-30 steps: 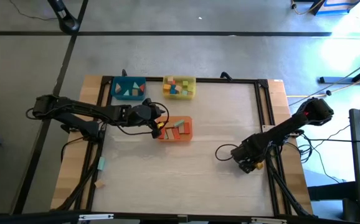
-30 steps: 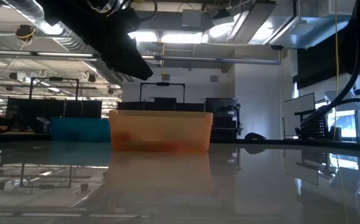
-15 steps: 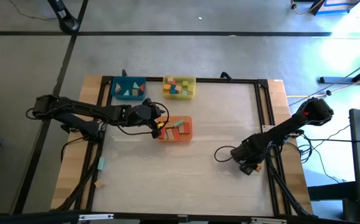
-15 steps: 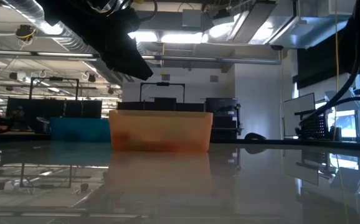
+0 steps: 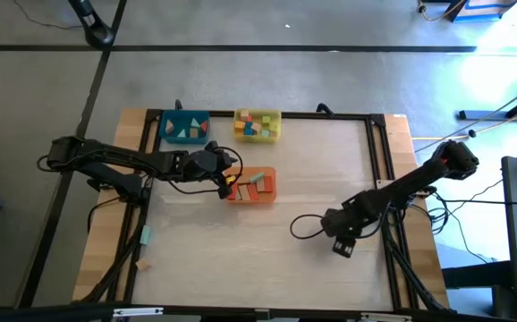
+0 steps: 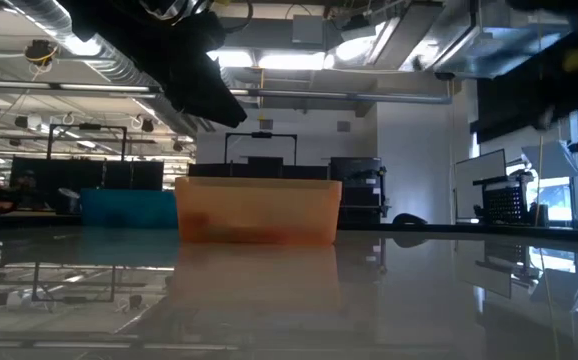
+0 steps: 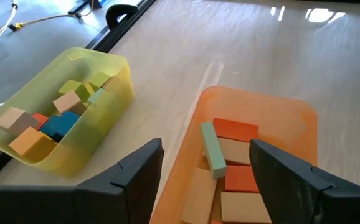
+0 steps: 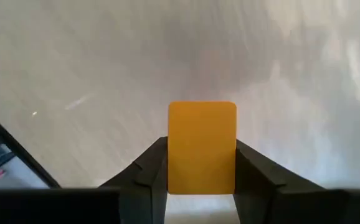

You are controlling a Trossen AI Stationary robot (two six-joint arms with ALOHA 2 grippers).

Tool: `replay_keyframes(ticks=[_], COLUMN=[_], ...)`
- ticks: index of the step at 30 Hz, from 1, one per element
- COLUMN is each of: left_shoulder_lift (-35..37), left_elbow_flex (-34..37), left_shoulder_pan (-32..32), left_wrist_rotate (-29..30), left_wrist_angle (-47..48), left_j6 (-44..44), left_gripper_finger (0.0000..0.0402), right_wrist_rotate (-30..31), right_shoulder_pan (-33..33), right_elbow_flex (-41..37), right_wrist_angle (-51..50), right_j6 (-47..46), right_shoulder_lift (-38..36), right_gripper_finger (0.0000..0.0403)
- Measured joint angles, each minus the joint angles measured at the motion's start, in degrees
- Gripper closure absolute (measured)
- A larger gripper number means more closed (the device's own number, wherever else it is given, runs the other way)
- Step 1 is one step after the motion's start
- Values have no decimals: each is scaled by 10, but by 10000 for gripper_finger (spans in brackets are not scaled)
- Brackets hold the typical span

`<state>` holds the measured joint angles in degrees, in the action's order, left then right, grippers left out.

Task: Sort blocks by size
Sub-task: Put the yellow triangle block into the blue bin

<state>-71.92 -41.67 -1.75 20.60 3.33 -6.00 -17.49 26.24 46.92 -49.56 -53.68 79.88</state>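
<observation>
The right tool (image 8: 201, 177) grips a yellow-orange block (image 8: 202, 146) above the counter (image 5: 267, 241), well away from the orange tray (image 5: 257, 186). The left tool (image 7: 206, 174) hangs open over that tray's blocks (image 7: 230, 168).

No text, label or number can be read anywhere.

Both arms are dark and slim with rounded joints and loose black cables looping beside them, and each gripper ends in two flat, angular, matte black fingers (image 7: 136, 177).
</observation>
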Motion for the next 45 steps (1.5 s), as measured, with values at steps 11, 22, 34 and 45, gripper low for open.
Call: replay_keyframes(ticks=[11,22,34,45], left_shoulder_lift=[33,42,29,-57], left_elbow_flex=[-2,47,75,75], left_shoulder_pan=[20,21,-4,-27], left_wrist_rotate=[1,2,-45,-139], left_wrist_angle=[-32,-220,-308,-361], left_j6=[52,117,23,84], left_gripper_finger=[176,176,176,176], right_wrist_rotate=[185,237,149,144], right_shoulder_pan=[-56,-240,-312,-312], right_elbow_flex=[90,91,15,-8], right_wrist_angle=[11,241,569,723], right_j6=[196,544,647,647], right_shoulder_lift=[-1,-1,2,46], right_gripper_finger=[271,270,270,270])
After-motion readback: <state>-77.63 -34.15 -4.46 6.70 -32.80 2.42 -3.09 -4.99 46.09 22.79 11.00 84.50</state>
